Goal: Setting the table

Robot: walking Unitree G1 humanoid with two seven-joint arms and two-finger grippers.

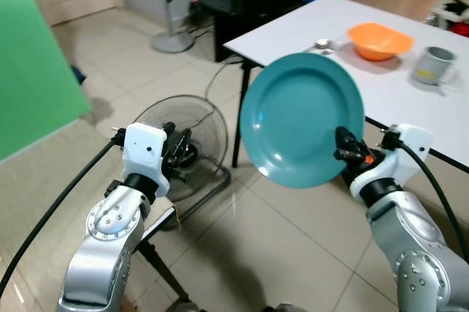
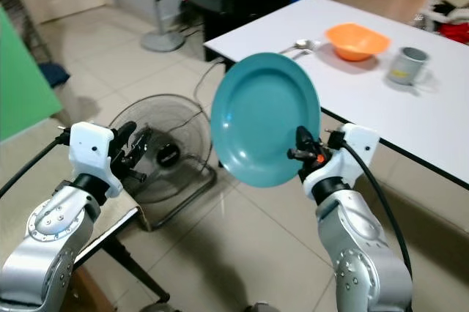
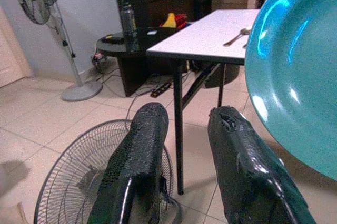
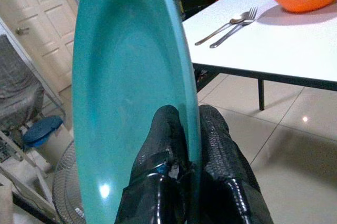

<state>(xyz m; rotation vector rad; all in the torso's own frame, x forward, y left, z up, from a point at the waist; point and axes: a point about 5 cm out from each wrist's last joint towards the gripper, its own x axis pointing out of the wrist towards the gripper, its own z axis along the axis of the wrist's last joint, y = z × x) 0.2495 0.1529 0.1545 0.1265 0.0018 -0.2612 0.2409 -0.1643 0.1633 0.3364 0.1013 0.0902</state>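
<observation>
Right end effector [image 4: 181,145]: fingers pinched onto the lower rim of the teal plate [image 1: 300,118], which stands nearly on edge in the air, short of the surface.
Left end effector [image 3: 181,145]: raised beside the plate, fingers slightly parted, holding nothing.
Step in hand: carrying the plate to the white surface [image 1: 388,92]; by my judgement it is not yet placed.
Next move: bring the plate over the surface's near edge, tip it flat, then lower it onto a bare patch, probably near the cutlery.
Surface: holds an orange bowl [image 1: 379,39], a grey mug [image 1: 433,65], and a spoon and fork [image 4: 226,27] lying together near the corner.
Floor fan [image 1: 179,154]: sits on the tiles below the left end effector, just beside the surface's leg; it could obstruct a step forward.
Pedestal fan base [image 1: 172,39]: farther back, well apart.
Dark cabinet [image 3: 152,3]: behind the surface; its contents are too small to name.
</observation>
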